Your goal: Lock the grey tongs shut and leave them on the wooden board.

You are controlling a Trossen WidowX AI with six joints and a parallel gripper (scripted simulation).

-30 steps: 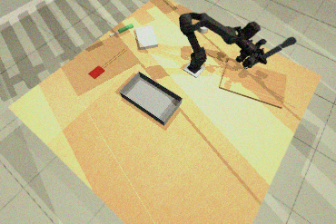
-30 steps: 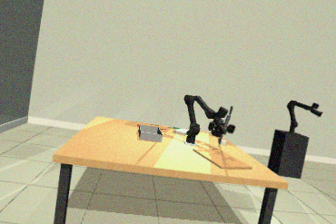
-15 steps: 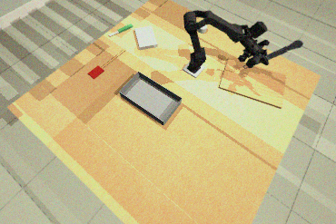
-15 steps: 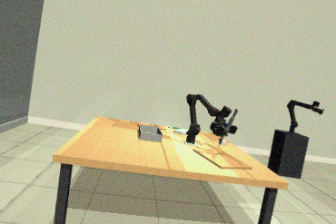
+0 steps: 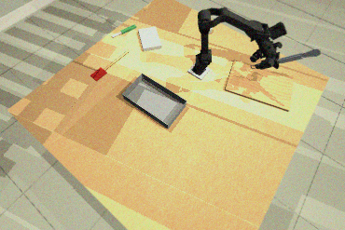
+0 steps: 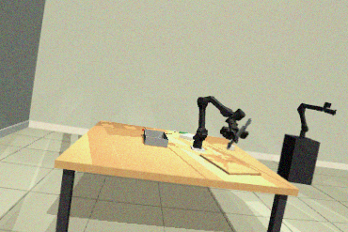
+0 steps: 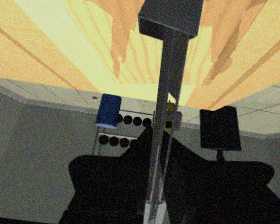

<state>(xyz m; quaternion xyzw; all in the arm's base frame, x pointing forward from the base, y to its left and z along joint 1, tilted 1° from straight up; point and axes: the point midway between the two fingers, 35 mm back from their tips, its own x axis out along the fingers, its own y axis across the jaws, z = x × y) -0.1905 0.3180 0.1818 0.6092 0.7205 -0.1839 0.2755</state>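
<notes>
My gripper is shut on the grey tongs and holds them in the air near the far side of the wooden board. The tongs stand steeply tilted in the exterior view. In the wrist view their block-like hinge end is nearest the table side, and the long arms run between the black fingers, lying close together. Whether the lock is engaged cannot be seen. The roasting tin stands left of the arm base, without the tongs.
A white box, a green-handled tool and a red-headed tool lie on the table's left part. A black pedestal with another arm stands beyond the table's right end. A blue bin shows in the background.
</notes>
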